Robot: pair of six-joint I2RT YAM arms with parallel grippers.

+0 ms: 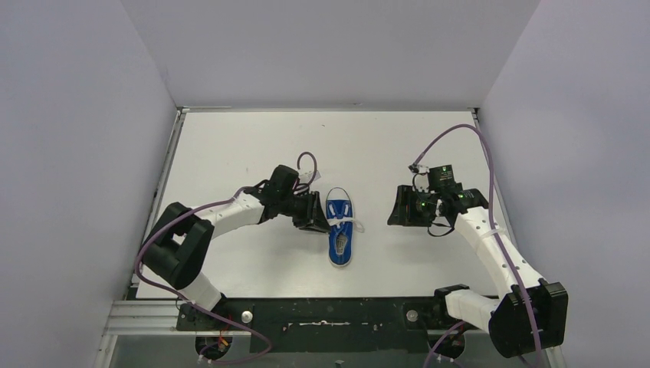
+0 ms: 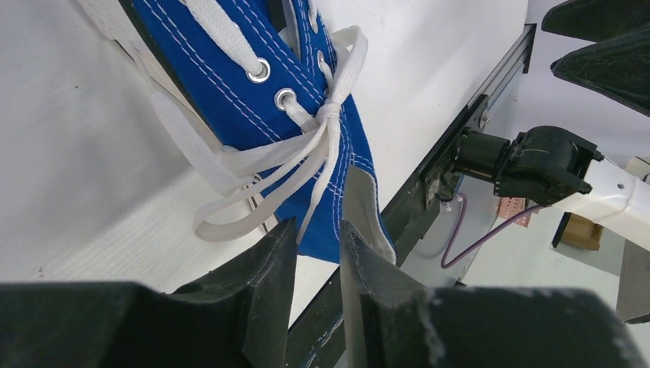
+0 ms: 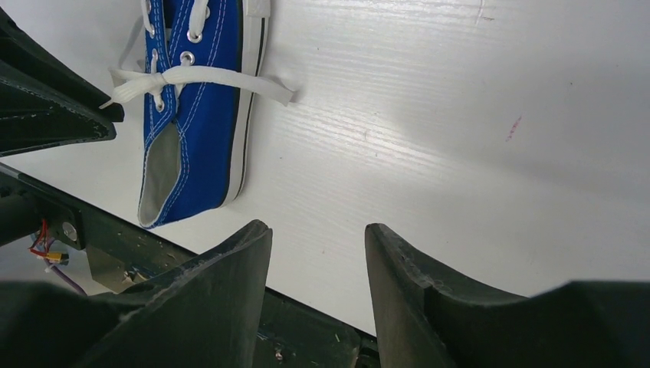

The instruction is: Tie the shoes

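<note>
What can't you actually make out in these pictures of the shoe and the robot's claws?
- Left wrist view: whether the left claw pinches the lace end. The end runs right to a fingertip's edge, so contact is unclear.
- Both wrist views: the toe of the shoe is cut off by the top edge.
- Top view: the knot is too small to judge.

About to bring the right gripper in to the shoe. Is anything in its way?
Nothing visible but a lace end. Mostly bare table lies between the right gripper, its jaws apart, and the shoe. A loose lace end lies on the table on that side of the shoe.
</note>
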